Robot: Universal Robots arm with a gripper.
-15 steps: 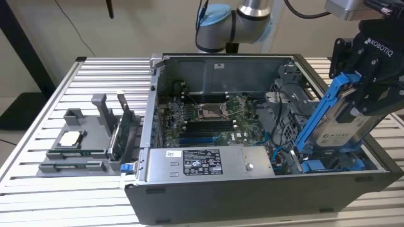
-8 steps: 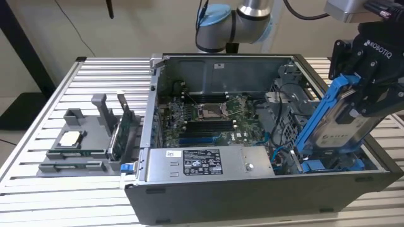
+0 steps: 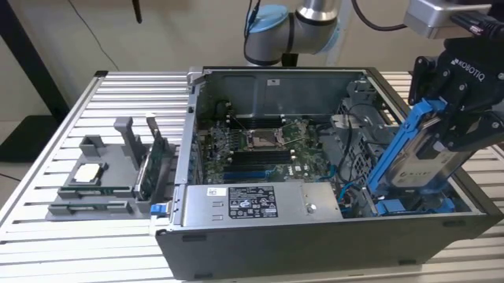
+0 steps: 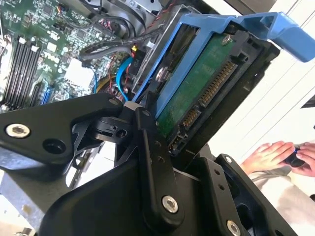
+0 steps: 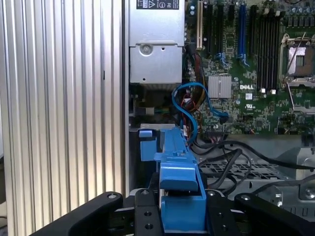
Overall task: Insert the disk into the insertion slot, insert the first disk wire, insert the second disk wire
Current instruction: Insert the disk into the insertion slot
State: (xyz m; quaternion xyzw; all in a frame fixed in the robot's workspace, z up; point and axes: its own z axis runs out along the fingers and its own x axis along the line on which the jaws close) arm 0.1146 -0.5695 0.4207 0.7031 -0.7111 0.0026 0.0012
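My gripper is shut on the disk, a silver-grey drive in a bright blue carrier. I hold it steeply tilted over the right end of the open computer case. Its lower end reaches down to the insertion slot, a grey bay with blue rails at the case's near right corner. In the second wrist view the disk shows its green circuit board and connector, with a black finger against it. In the first wrist view the carrier's blue edge sits between the fingers. A loose blue cable curls nearby.
A silver power-supply box fills the case's near side, beside the green motherboard. On the slatted table, at the exterior view's left, stands a grey fixture with parts. A person's hands appear beyond the disk.
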